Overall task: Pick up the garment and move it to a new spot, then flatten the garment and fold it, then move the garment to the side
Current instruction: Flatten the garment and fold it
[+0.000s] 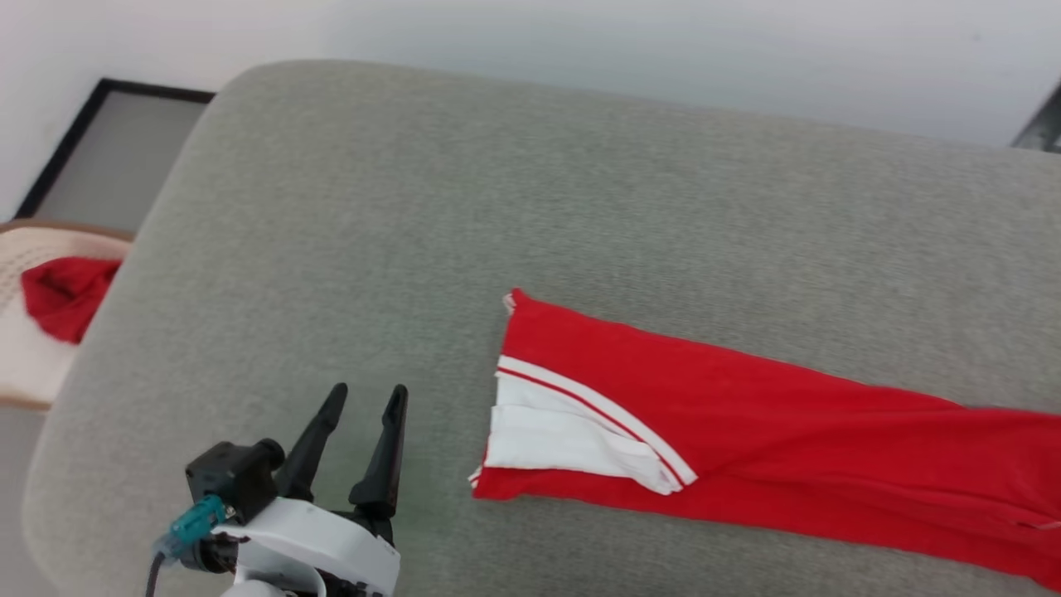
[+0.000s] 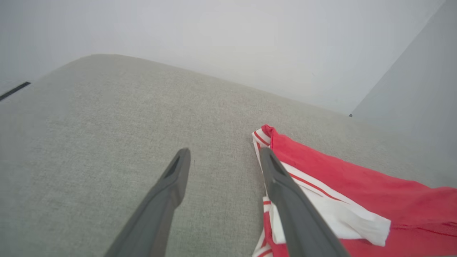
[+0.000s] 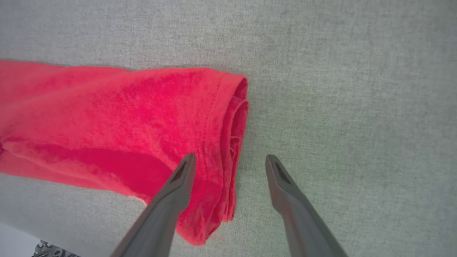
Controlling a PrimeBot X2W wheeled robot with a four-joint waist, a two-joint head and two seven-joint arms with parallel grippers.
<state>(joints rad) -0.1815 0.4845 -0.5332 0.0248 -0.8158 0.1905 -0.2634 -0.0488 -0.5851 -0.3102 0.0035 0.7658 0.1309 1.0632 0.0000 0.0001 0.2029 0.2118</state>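
Observation:
The garment [image 1: 746,423] is bright red with a white panel and thin striped trim at its left end. It lies stretched flat across the grey cushion [image 1: 414,207], running off the head view's right edge. My left gripper [image 1: 367,396] stands open just left of the white end, holding nothing. In the left wrist view the gripper [image 2: 225,153] has its right finger over the striped edge of the garment [image 2: 357,182]. My right gripper [image 3: 230,159] is open above the red hemmed end of the garment [image 3: 125,117], one finger over the cloth and one over bare cushion.
A cream basket [image 1: 25,348] with another red cloth [image 1: 62,294] sits beyond the cushion's left edge. Dark skirting runs along the foot of the white wall behind. The cushion's rounded left and far edges drop away.

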